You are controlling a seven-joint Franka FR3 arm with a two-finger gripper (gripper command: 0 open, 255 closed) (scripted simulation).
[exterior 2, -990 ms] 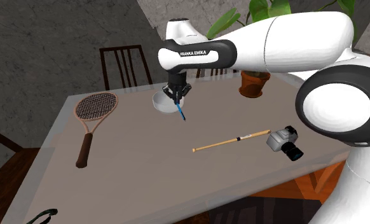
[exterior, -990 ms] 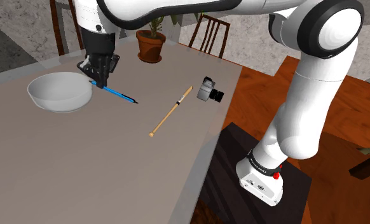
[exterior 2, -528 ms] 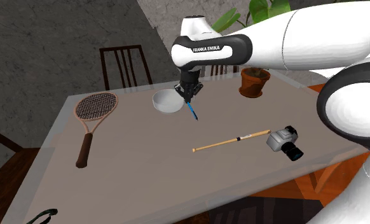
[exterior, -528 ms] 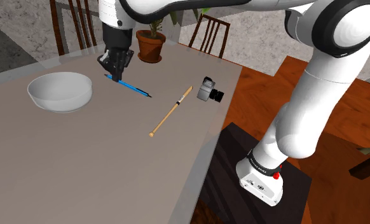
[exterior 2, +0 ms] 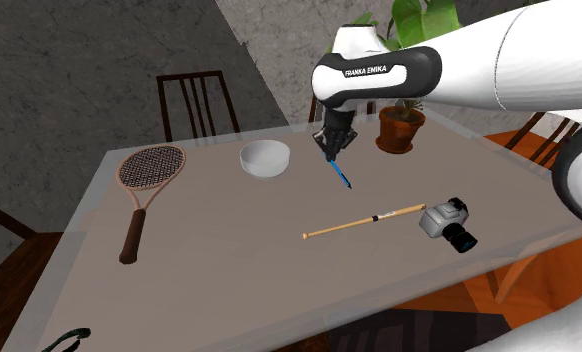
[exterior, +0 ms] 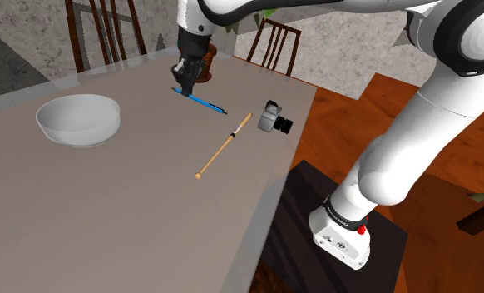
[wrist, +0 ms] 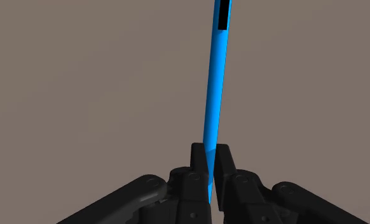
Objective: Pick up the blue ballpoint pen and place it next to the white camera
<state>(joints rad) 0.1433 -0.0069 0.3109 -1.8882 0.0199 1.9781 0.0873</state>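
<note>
My black gripper (exterior: 185, 83) is shut on one end of the blue pen (exterior: 204, 102), which hangs tilted above the table with its dark tip pointing down toward the camera side. From the second exterior view the gripper (exterior 2: 330, 150) holds the pen (exterior 2: 342, 175) clear of the tabletop. In the wrist view the pen (wrist: 215, 83) runs straight out from between the two closed fingers (wrist: 199, 167). The small grey-and-black camera (exterior: 274, 119) sits near the table's edge, to the shoulder view's right of the pen; it is also visible as the camera (exterior 2: 449, 223).
A wooden stick (exterior: 224, 146) lies between pen and camera. A white bowl (exterior: 78, 119) stands at the shoulder view's left. A potted plant (exterior: 200, 52) is just behind the gripper. A racket (exterior 2: 142, 190) lies at the far end. Chairs (exterior: 274, 46) surround the table.
The gripper carried the pen away from the bowl, toward the shoulder view's right and nearer the potted plant and the camera. The pen stays clasped throughout.
</note>
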